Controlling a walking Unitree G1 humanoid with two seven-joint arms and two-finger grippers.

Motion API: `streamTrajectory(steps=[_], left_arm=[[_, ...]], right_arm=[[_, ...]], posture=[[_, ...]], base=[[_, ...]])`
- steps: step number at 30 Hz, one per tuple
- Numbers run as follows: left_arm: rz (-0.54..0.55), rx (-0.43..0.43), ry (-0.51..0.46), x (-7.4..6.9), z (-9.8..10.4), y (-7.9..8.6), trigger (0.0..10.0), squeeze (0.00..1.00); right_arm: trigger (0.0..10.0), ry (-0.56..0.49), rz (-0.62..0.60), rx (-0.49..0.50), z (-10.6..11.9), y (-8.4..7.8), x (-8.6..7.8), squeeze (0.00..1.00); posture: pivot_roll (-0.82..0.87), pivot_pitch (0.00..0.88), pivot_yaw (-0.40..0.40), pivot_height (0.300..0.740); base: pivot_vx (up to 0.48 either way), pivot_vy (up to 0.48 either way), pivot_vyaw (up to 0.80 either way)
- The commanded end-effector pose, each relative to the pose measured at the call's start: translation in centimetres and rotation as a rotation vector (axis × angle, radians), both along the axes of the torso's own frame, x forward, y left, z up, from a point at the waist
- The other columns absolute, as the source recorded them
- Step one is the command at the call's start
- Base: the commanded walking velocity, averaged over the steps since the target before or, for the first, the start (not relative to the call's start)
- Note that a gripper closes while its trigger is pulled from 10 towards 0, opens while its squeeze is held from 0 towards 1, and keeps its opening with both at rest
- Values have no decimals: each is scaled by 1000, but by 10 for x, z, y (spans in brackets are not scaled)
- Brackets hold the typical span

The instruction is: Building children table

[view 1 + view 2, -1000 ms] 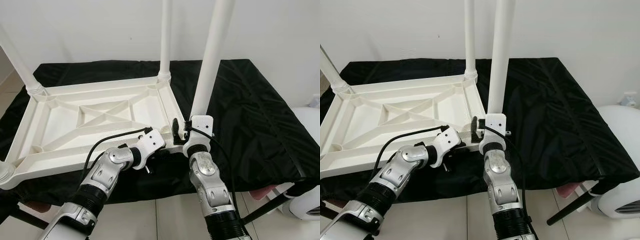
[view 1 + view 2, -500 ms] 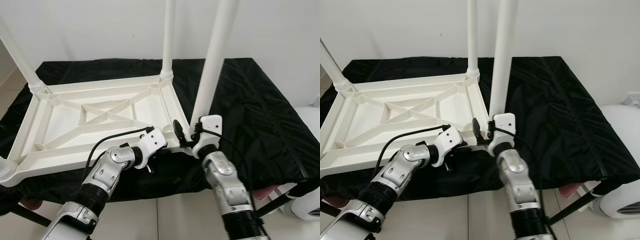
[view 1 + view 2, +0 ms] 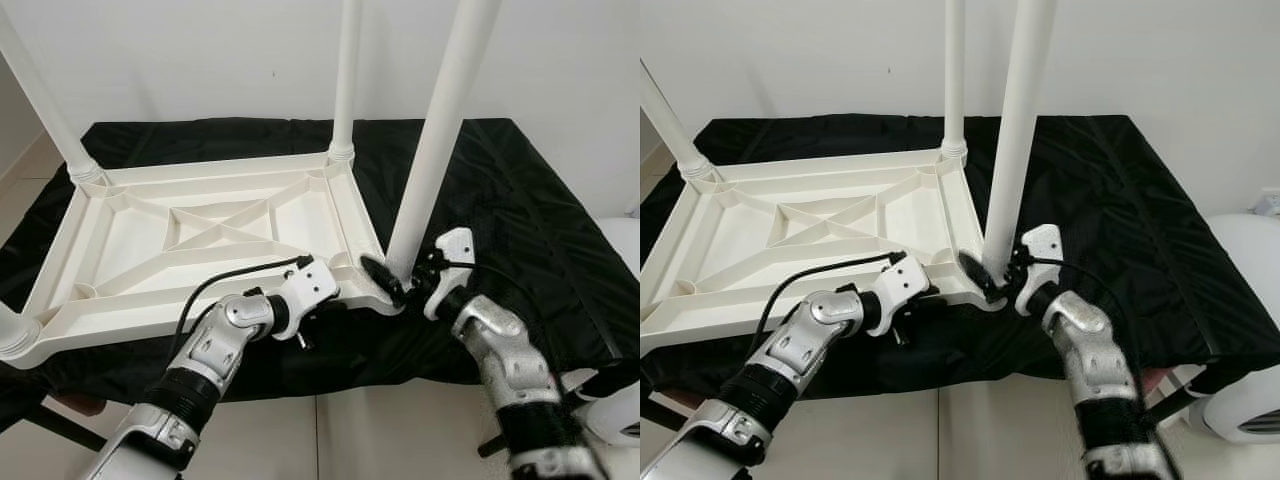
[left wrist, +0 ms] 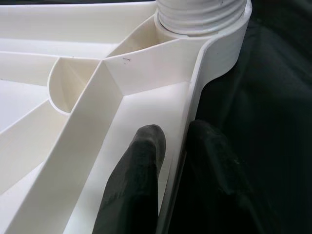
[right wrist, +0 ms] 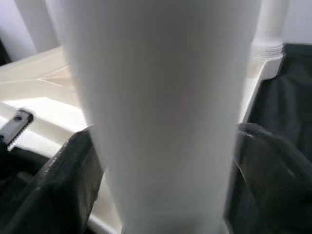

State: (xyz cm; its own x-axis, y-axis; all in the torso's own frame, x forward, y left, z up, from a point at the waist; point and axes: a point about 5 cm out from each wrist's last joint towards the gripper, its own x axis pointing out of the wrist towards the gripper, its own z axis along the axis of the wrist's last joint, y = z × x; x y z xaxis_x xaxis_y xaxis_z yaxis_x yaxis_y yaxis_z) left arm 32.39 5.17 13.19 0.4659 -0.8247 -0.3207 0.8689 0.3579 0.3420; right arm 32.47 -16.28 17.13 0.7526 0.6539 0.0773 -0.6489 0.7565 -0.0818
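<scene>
A white plastic children's table (image 3: 200, 172) lies upside down on a black cloth. Thin white legs stand up from its far left corner (image 3: 40, 100) and far right corner (image 3: 348, 70). A thicker leg (image 3: 440, 130) rises from the near right corner, leaning slightly right. My right gripper (image 3: 402, 282) is shut on the base of this leg, which sits between its black fingers (image 5: 63, 185). My left gripper (image 4: 173, 141) is shut on the table's near rim, just left of that corner, with one finger (image 4: 141, 161) inside the rim and one outside.
The black cloth (image 3: 520, 200) covers a low stand with room to the right of the table. A round white appliance (image 3: 625, 400) sits on the floor at the far right. Pale tiled floor (image 3: 330, 440) lies in front, a white wall behind.
My right forearm has swung out to the right and turned around the leg, with the gripper staying at the leg's base. The left gripper holds the same rim. The camera has shifted slightly.
</scene>
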Motion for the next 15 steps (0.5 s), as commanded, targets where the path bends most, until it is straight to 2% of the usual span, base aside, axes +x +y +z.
streamTrajectory(steps=[1, 7, 8, 10, 11, 12, 13, 15], left_arm=[[-77, 49, 56, -8, -12, -5, 10000, 0], [-74, 49, 55, -6, -10, -5, 10000, 0], [-73, 49, 55, -6, -10, -4, 10000, 0], [-72, 49, 55, -6, -10, -4, 10000, 0], [-71, 50, 55, -6, -10, -4, 10000, 0], [-71, 50, 55, -6, -10, -4, 10000, 0], [-71, 50, 55, -6, -10, -4, 10000, 0], [-70, 51, 56, -6, -10, -3, 10000, 0]], right_arm=[[10000, 26, 73, -13, -3, 0, 2, 0], [10000, 20, 148, -107, 6, -11, 18, 0], [4902, 20, 159, -109, 8, -12, 19, 0], [4902, 20, 166, -112, 8, -13, 20, 0], [2745, 19, 169, -115, 9, -15, 20, 0], [2745, 19, 169, -115, 9, -15, 20, 0], [0, 19, 175, -118, 10, -16, 21, 0], [0, 23, 187, -110, 10, -18, 21, 0]], posture=[[-112, 75, 47, 740], [-104, 80, 51, 740], [-104, 80, 51, 740], [-104, 80, 51, 740], [-104, 80, 52, 740], [-104, 80, 52, 740], [-105, 83, 52, 740], [-106, 82, 52, 740]], base=[[0, 0, 0], [0, 0, 0], [0, 0, 0], [0, 0, 0], [0, 0, 0], [0, 0, 0], [0, 0, 0], [0, 0, 0]])
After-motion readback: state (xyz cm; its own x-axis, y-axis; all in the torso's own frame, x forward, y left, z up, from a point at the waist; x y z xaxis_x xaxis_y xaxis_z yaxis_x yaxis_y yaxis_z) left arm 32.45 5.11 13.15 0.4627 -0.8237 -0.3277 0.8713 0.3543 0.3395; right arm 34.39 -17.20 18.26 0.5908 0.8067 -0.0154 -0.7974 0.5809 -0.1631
